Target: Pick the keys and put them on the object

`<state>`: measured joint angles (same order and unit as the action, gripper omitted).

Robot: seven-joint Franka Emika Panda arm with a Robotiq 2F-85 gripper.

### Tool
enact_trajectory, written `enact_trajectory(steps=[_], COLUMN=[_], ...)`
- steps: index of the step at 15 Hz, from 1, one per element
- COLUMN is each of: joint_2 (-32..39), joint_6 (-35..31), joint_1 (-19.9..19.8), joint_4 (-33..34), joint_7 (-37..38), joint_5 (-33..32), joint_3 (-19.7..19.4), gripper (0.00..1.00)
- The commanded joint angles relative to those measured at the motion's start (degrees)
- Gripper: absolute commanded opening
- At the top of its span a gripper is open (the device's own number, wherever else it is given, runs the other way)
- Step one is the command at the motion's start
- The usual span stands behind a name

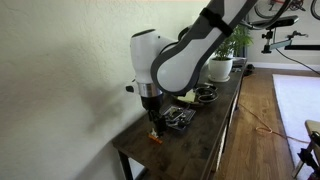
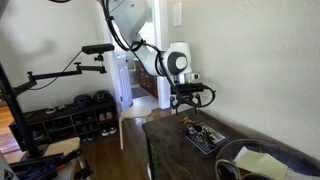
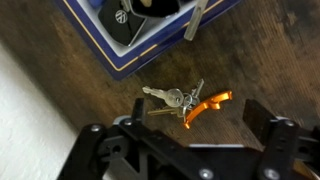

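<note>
The keys (image 3: pixel 178 100), a small bunch of silvery keys with an orange tagged piece, lie on the dark wooden table (image 3: pixel 270 50). In an exterior view only the orange speck (image 1: pixel 155 138) shows. The object (image 3: pixel 150 45), a flat rectangle with a blue-grey edge, lies just beyond the keys with dark items on top; it shows in both exterior views (image 1: pixel 181 118) (image 2: pixel 203 136). My gripper (image 3: pixel 183 135) is open and empty, its fingers spread either side of the keys and just above them (image 1: pixel 152 124) (image 2: pixel 185 104).
A round dark dish (image 1: pixel 205 95) and a white plant pot (image 1: pixel 220 68) stand farther along the narrow table. A white wall (image 3: pixel 25 110) runs close beside the keys. The table edge drops to a wood floor (image 1: pixel 262 120).
</note>
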<state>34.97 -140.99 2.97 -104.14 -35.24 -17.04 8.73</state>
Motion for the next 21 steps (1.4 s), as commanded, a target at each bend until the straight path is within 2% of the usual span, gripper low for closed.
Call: enact_trajectory(steps=[1, 9, 17, 18, 21], joint_2=[1.8, 4.2, 5.3, 5.4, 5.4], joint_6=[1.7, 2.2, 2.3, 2.4, 2.3], joint_1=[0.6, 1.3, 2.2, 2.2, 2.1], joint_4=[2.3, 4.8, 6.0, 5.9, 5.7], joint_7=[1.9, 10.6, 14.0, 14.2, 14.2], joint_5=[0.7, 1.6, 1.7, 1.7, 1.7], joint_3=[-0.6, -1.4, -1.2, -1.3, -1.3], gripper=[1.0, 1.0, 1.0, 0.81, 0.6])
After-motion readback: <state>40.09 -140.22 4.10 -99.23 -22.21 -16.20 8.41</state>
